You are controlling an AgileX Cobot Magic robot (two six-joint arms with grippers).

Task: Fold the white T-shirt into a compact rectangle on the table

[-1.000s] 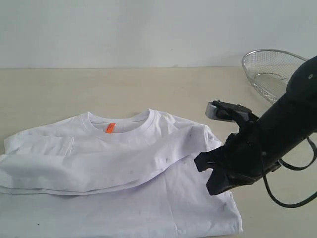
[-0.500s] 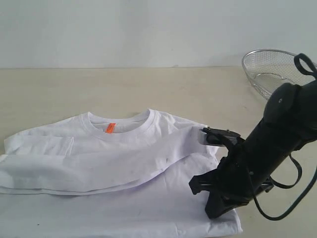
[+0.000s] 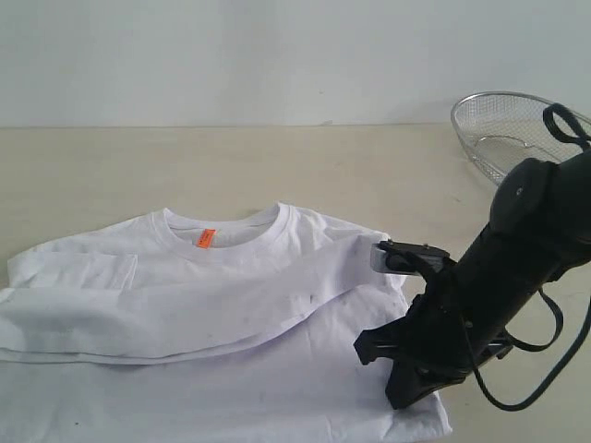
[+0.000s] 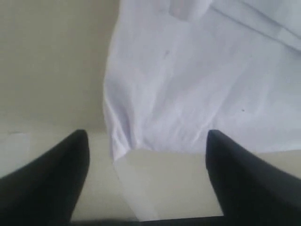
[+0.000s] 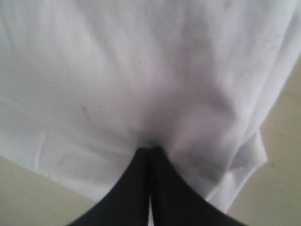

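We see the shirt [image 3: 231, 305] lying flat on the table [image 3: 277, 157], at the near left of the exterior view, its collar turned away from the camera and the orange neck tag [image 3: 204, 239] showing. A long slanting fold of cloth lies across the chest, so the left part of the garment sits in layers.

The right arm [image 3: 517, 249] comes in from the right edge of that view and slants down and to the left. Its wrist is bent so that the right gripper [image 3: 399, 397] points down onto the shirt close to its near right corner. A black cable [image 3: 540, 392] hangs in a loop under the arm. Behind the arm, at the far right of the table, stands a wire basket [image 3: 508, 129], well apart from the shirt.

From the right wrist we see its two black fingers [image 5: 136, 188] pressed together with no gap. Their tips rest against the white cloth, which puckers a little around them. Whether any cloth is caught between them we cannot tell.

The left gripper [image 4: 146, 136] shows only in its own wrist view, so we cannot tell how that arm is posed. Its two dark fingers [image 4: 56, 174] stand wide apart with nothing gripped. An edge of the shirt lies just ahead of them, one corner of cloth reaching the line between the tips without touching either finger
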